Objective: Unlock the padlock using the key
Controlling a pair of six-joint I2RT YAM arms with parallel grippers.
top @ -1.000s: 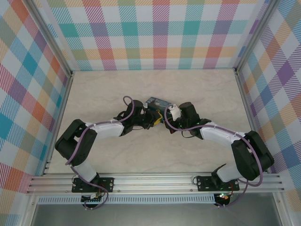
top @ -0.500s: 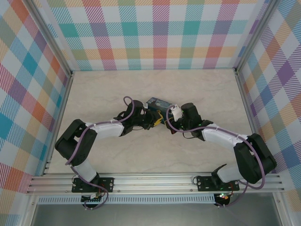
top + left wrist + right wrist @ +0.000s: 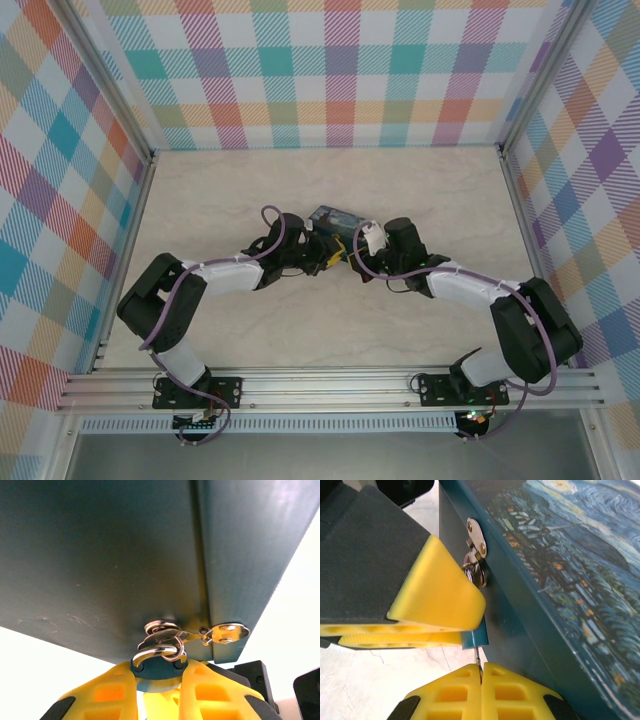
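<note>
Bright, even overhead light; wrist views blur close up, perhaps overexposed at their pale edges.

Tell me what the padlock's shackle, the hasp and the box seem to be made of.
The shackle looks like polished steel: silvery, with bright glints. The hasp looks like thin stamped metal, shiny and riveted. The box is probably painted tin: smooth dark teal sides with fine scratches, though plastic can't be ruled out.

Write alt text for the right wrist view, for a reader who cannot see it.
The right gripper, shut on a thin key, holds its tip at the base of a small teal padlock. The left gripper clamps the padlock, which hangs on the hasp of a Starry Night tin at right.
</note>
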